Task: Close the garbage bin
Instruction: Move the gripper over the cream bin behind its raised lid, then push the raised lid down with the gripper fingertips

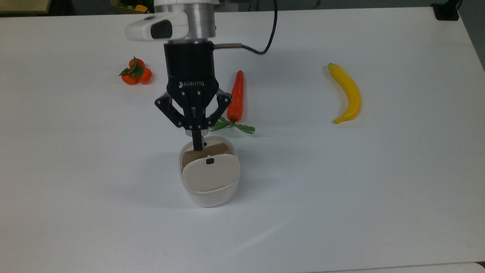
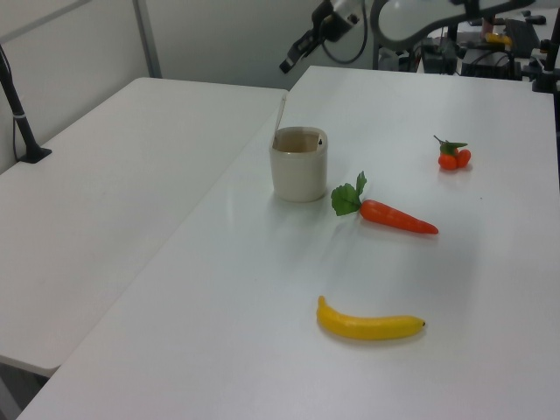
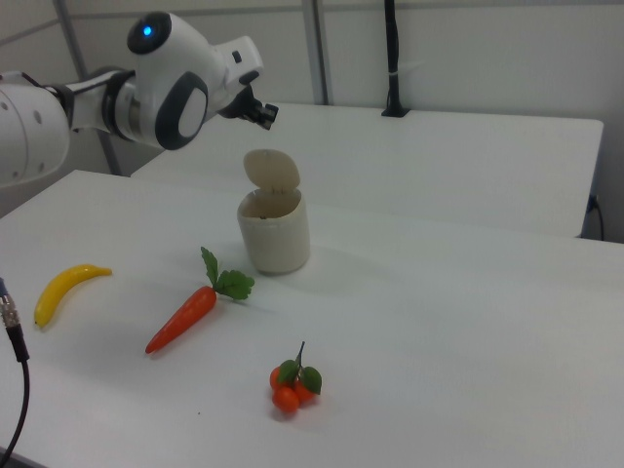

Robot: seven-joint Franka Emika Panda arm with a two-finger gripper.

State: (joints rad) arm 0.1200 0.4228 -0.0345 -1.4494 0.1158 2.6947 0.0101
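On your white table (image 1: 341,189) the bin (image 1: 209,191) stands with its lid (image 3: 272,170) upright; your gripper (image 1: 197,146), fingers together and empty, hangs above it, nothing closed yet.

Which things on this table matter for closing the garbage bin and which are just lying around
Part of the job:
- garbage bin, white, in the middle of the table
- its lid, standing open
- gripper, jaws shut, high above the bin

Just lying about:
- carrot
- banana
- tomatoes
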